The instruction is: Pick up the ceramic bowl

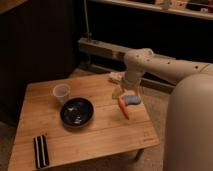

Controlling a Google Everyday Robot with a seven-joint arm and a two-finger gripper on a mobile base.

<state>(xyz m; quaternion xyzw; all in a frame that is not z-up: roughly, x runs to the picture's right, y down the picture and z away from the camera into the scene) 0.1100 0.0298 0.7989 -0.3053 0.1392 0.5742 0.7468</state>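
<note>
The ceramic bowl (76, 111) is round, shallow and glossy black with pale glints inside. It sits on the wooden table (100, 135), left of centre. A small translucent whitish cup (61, 93) stands just behind and left of it. My gripper (120, 95) hangs from the white arm (150, 62) above the right part of the table, to the right of the bowl and apart from it.
An orange carrot-like object (123, 108) and a bluish object (132, 100) lie on the table under the gripper. A black ridged block (41, 150) lies at the front left corner. A dark shelf unit (145, 15) stands behind the table.
</note>
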